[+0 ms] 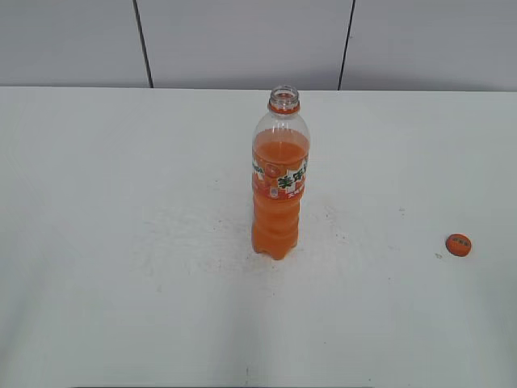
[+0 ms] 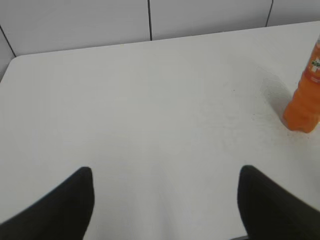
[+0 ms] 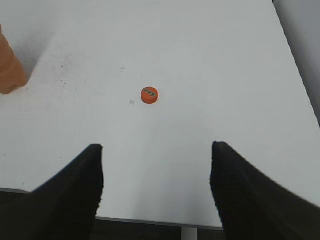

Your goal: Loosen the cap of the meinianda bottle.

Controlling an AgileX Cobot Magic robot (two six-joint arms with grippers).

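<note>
Exterior view: meinianda bottle [image 1: 279, 182] upright, uncapped mouth upward, cap [image 1: 458, 245] flat well apart; both hands spread, empty.

White tabletop [image 1: 121, 242] was scuffed, with dark specks around the middle. Behind it stood a pale panelled wall [image 1: 242, 40] with thin dark vertical seams [image 1: 143, 42]. Tabletop's near-right edge showed in right wrist view.

The meinianda bottle [image 1: 279, 178] label bears Chinese characters; the cap [image 1: 458, 245] print is illegible.
</note>
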